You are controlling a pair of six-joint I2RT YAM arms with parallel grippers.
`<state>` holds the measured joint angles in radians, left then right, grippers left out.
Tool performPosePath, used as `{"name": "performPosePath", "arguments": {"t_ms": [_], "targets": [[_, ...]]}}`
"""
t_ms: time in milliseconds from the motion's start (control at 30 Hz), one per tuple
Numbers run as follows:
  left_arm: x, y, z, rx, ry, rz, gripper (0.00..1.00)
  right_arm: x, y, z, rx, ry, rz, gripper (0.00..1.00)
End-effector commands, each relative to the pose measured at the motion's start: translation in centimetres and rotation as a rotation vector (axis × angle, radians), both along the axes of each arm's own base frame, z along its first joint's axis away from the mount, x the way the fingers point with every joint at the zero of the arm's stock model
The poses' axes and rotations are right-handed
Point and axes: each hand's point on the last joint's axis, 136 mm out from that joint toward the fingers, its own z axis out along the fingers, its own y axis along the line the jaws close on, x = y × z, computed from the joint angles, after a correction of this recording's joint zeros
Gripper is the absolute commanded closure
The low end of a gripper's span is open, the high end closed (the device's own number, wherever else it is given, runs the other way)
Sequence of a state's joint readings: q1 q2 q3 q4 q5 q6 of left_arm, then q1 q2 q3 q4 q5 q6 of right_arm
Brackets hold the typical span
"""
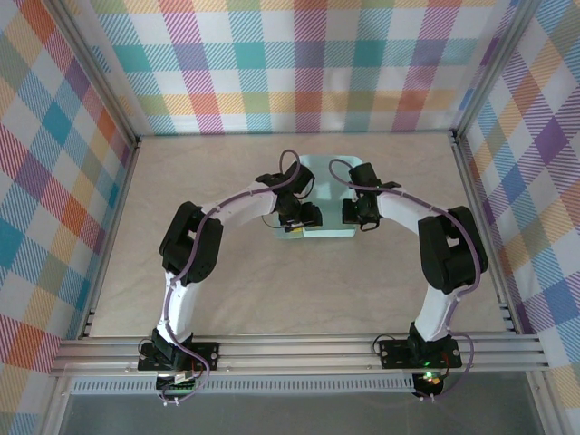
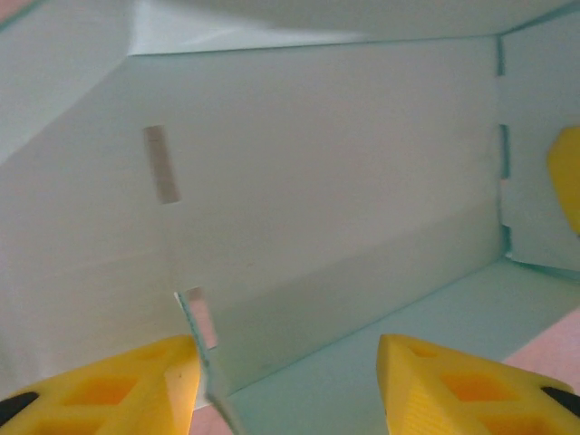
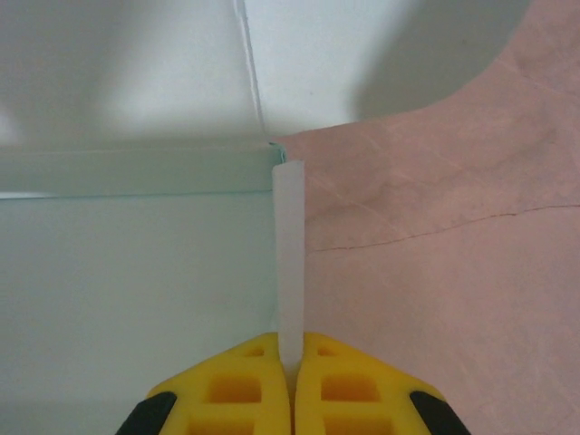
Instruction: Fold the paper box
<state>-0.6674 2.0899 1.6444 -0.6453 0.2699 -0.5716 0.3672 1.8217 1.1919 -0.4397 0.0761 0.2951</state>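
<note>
**Q:** Where does the paper box [image 1: 328,186] lie?
**A:** At the middle of the table [image 1: 299,294], partly raised, with both arms reaching in over it.
**Q:** The right gripper [image 3: 292,370]?
**A:** Clamped on a thin upright edge of the card, with the box's inside to its left.
**Q:** And the left gripper [image 2: 290,390]?
**A:** Jaws parted, gripping nothing. A card edge stands between its fingers, just beside the left one, and the slotted wall faces it.

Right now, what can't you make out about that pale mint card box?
Top view: both arms' wrists cover the pale mint card box, hiding its folds.
Left wrist view: box overruns the frame; unclear if the left gripper touches it.
Right wrist view: right gripper pinches one wall; rest cut off.
</note>
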Motion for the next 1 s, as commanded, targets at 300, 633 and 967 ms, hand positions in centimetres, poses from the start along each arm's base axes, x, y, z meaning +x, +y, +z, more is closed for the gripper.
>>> {"name": "performPosePath", "arguments": {"t_ms": [300,633,967], "targets": [[-0.3,-2.8,2.7,-0.163,-0.036,-0.066,0.52,-0.4,1.5,0.0,0.07,0.056,0.042,1.0],[0.9,1.0,9.5,-0.126,-0.47,-0.114,0.29,-0.4,2.5,2.2,0.283,0.08,0.057,1.0],[-2.3,3.1,14.3,-0.122,-0.912,-0.421,0.07,-0.7,3.7,4.7,0.566,0.142,0.056,1.0]]}}
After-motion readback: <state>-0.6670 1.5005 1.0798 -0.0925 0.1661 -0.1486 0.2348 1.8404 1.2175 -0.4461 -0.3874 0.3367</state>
